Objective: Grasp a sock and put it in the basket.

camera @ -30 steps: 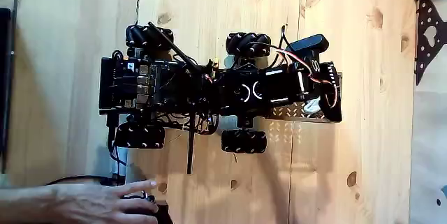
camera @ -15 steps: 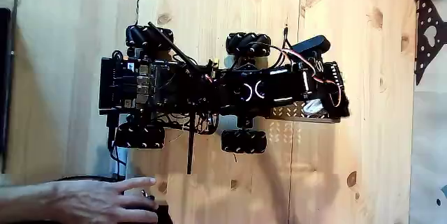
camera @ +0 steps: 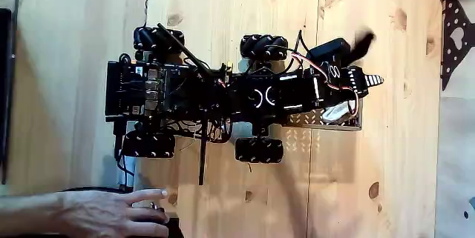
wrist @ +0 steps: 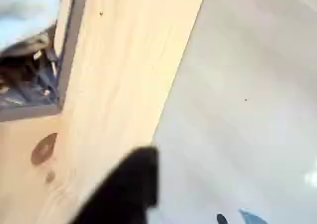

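wrist view: black gripper finger blurred over knotty wood; jaws' state unclear.

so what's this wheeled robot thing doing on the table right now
A black arm mounted on a small wheeled robot reaches out over the wooden table. The state of its jaws is unclear, and one black finger looks blurred. The grey perforated metal basket sits at the robot's front, under the arm. A person's hand rests at the table's near edge.

Wheeled robot (camera: 200,97) over basket (camera: 326,119)
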Controlling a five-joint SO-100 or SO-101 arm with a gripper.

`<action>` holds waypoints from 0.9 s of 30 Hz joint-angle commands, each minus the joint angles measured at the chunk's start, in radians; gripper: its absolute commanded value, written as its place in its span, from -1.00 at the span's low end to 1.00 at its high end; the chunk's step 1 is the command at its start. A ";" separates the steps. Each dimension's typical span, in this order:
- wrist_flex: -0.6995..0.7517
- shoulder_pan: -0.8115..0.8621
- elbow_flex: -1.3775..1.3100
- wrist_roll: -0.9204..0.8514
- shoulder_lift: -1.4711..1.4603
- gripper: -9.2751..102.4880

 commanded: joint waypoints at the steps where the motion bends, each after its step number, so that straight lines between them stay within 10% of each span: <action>1: -0.018 -0.017 0.009 -0.002 -0.035 -0.35; 15: -0.738 -0.396 0.186 -0.133 -0.781 -0.37; 27: -1.065 -0.465 0.186 -0.163 -1.308 -0.22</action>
